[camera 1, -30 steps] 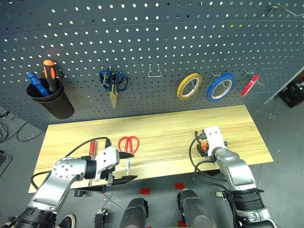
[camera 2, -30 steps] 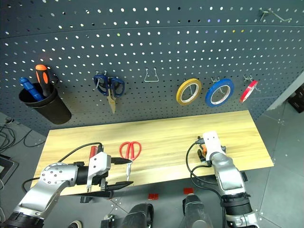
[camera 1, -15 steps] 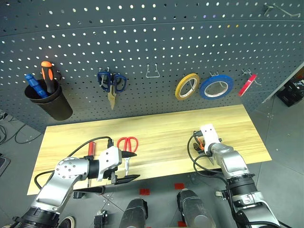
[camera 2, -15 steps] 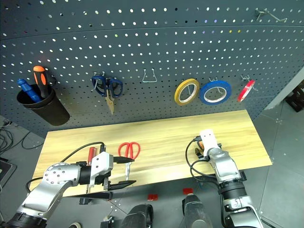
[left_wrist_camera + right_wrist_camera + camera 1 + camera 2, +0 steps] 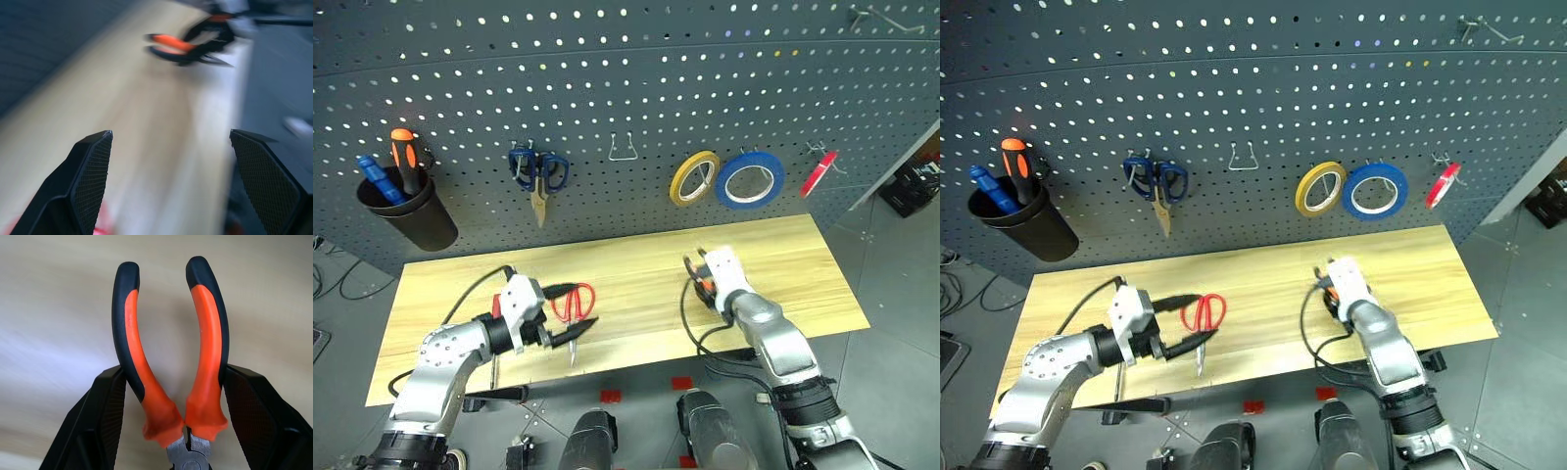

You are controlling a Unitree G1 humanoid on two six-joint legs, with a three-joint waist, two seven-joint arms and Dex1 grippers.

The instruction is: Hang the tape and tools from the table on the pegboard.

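Far pegboard [image 5: 607,88]: black cup far left, blue scissors, yellow tape, blue tape [image 5: 749,179] hung, red tape far right. Table [image 5: 636,259]: left gripper [image 5: 576,308] spread wide over red scissors [image 5: 574,302], holding nothing; screwdriver [image 5: 495,305] just left. Right gripper [image 5: 171,396] clamps the pliers [image 5: 168,362] handles above mid-table. Grey floor around.

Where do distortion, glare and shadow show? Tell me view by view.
Left eye view: the pegboard's hole rows bow upward, so the lens bends straight lines. Right wrist view: a pale sheen lies across the table, and the pliers cast only a soft shadow on it.
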